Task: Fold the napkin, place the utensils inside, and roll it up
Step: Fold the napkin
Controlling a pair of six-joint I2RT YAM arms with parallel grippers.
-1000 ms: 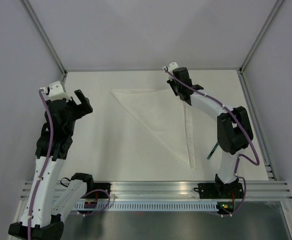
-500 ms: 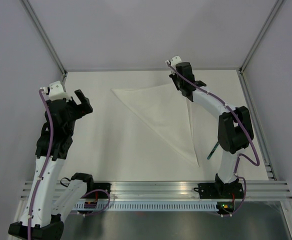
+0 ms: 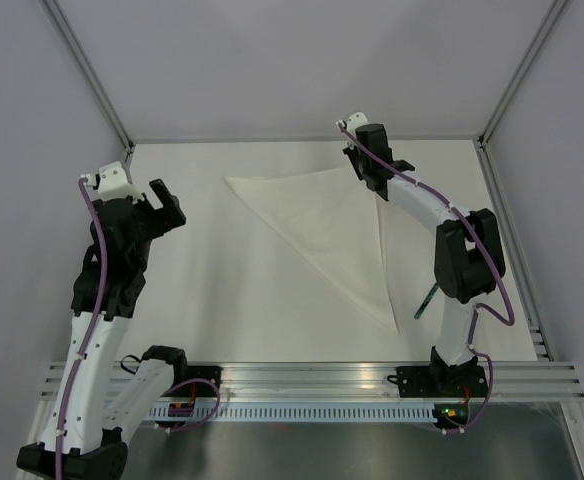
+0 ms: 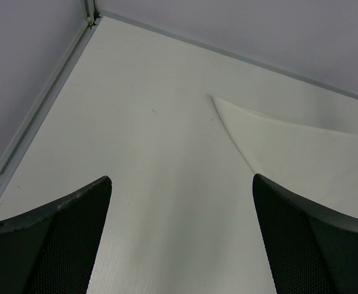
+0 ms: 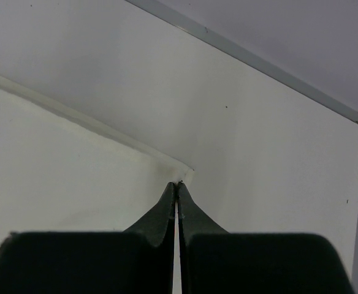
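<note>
While the right tool (image 5: 178,187) sits at the far right corner of the napkin (image 3: 332,228), just above centre in the overhead frame, we note its two fingers (image 5: 197,222) pressed together with the tip of that corner pinched between them, as seen in the right wrist view. We find the napkin lying as a white triangle on the bench (image 3: 212,300): one point at centre left, one held up by the right tool, and a long point reaching down toward the lower right of the frame. Its surface slopes up to the pinched corner, with a faint crease line near the right edge. We locate the utensil (image 3: 424,302), a thin dark teal stick, at the lower right of the overhead frame, just beside the napkin's lower point but apart from it, its upper end hidden behind the right arm. We find the left tool (image 4: 180,180) at the left of the frame, fingers spread wide, gripping nothing, poised over bare bench well apart from the napkin's left point.
</note>
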